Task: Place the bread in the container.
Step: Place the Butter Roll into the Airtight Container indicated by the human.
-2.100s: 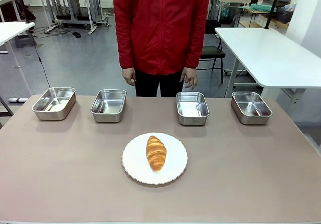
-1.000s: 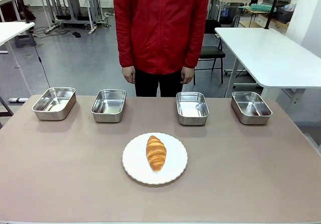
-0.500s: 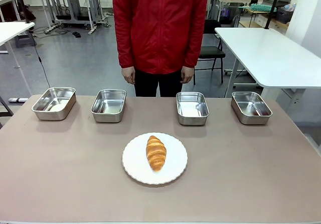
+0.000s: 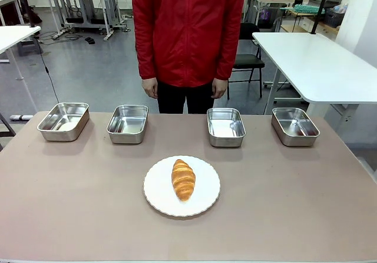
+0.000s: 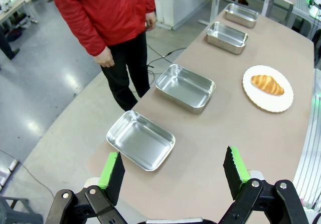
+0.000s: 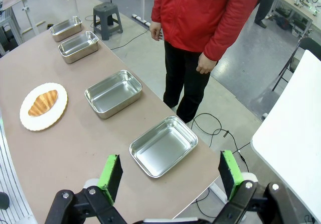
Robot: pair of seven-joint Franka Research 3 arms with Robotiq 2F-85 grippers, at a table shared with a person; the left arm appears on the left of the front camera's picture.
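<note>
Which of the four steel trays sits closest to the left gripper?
The far-left tray, the row's end one on the robot's left, lying just beyond the left gripper.

Premises: a robotics laboratory or test workshop, not a domestic setting. Evidence follows. The room is an open hall with a grey, glossy sealed floor (image 4: 88, 68). A plain white table (image 4: 318, 62) and metal-framed workbenches (image 4: 82, 3) stand spaced across it. Loose cables (image 4: 65, 38) lie on the floor by those benches, and a further black cable (image 6: 210, 126) lies on the floor beside the brown counter (image 4: 294, 204). A black chair (image 4: 250, 62) stands by the white table and a grey stool (image 6: 108, 13) near the counter's end. A teal crate (image 4: 306, 8) and other gear, too small to identify, sit on the far benches. Robot hardware works over the counter: the left gripper (image 5: 174, 169) and right gripper (image 6: 170, 174), black linkages with green pads.
</note>
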